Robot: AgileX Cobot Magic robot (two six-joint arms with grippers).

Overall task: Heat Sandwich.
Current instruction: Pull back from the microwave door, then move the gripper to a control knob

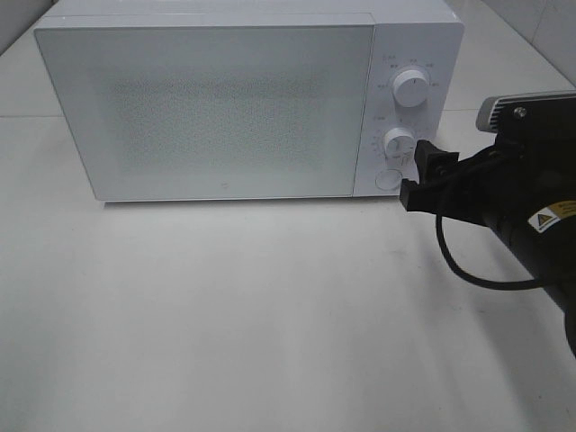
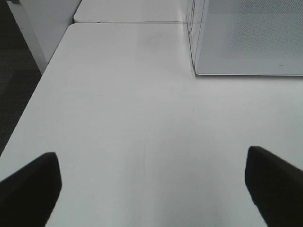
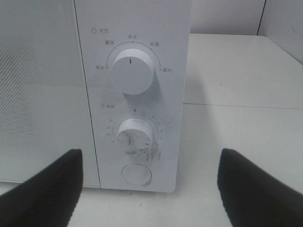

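At the overhead frame's right edge, the right gripper (image 1: 416, 175) gapes wide before the closed microwave's (image 1: 207, 108) lower dial (image 1: 399, 141); left gripper (image 2: 151, 165) equally wide; sandwich unseen, perhaps inside

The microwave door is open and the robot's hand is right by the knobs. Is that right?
Not quite. The microwave door is shut, not open; the high camera view shows it closed flat across the front. The right gripper is by the knobs, as you said.
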